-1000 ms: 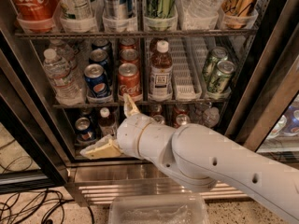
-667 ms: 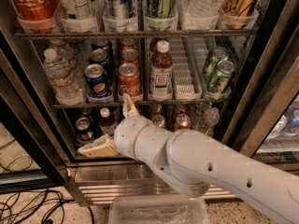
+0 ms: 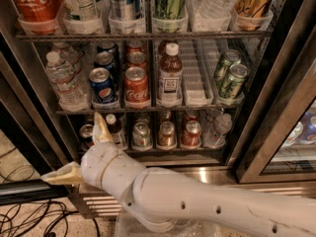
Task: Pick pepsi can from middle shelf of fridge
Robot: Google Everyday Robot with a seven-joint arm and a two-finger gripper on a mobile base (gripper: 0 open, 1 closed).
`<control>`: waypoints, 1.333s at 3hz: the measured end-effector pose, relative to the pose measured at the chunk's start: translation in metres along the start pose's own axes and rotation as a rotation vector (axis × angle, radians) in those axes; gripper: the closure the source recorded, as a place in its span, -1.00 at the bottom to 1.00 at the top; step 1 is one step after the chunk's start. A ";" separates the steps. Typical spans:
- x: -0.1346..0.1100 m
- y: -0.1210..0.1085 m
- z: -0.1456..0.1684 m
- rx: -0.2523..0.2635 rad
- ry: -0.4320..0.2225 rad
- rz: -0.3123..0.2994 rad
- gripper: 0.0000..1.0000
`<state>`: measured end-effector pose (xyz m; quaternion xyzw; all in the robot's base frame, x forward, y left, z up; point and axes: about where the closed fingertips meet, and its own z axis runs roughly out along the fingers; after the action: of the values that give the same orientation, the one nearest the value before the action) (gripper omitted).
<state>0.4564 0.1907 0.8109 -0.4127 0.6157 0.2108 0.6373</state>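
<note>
**Fig. Reach toward the can; grasp not yet made.**

Gripper (image 3: 72,147) is at lower left, in front of the fridge (image 3: 217,174) and level with the bottom shelf (image 3: 163,150). The fingers (image 3: 101,128) are spread wide, one pointing up and the other out to the left, w/ nothing between them. The wide spread is presumably there to straddle a can body. The upper fingertip ends just under the lip of the mid shelf (image 3: 197,105).

The arm (image 3: 197,201) comes in from lower right and crosses the base grille. That low line prob. keeps it clear of the shelf fronts.

The pepsi can (image 3: 102,85) stands upright at the front of the 2nd lane from left on the mid shelf, logo facing out. It is above and a touch right of the upper finger, and well apart from it. More blue cans queue behind it in the same lane, so the front one is the reachable one.

Neighbours, by lane:
- Left: water bottles (image 3: 61,80).
- Right: Coke cans (image 3: 136,85), just beside the pepsi can. Whether they touch it can't be told.
- Further right: a brown bottle (image 3: 170,75), then an empty ribbed lane, then green cans (image 3: 231,78).

Tight side gaps likely mean the gripper must rise and go in square, or it may nudge the Coke cans.

Top shelf (image 3: 143,35) holds larger drinks. Cables (image 3: 29,216) lie on the floor at left.
</note>
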 end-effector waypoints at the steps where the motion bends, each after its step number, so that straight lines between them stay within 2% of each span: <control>1: 0.005 -0.018 0.001 0.070 0.015 -0.003 -1.00; 2: 0.005 -0.018 0.001 0.070 0.015 -0.003 -1.00; 3: 0.008 -0.018 0.003 0.094 0.019 0.016 -1.00; 4: 0.015 -0.026 0.004 0.159 0.038 0.028 -1.00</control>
<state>0.4814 0.1750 0.8031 -0.3560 0.6482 0.1620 0.6533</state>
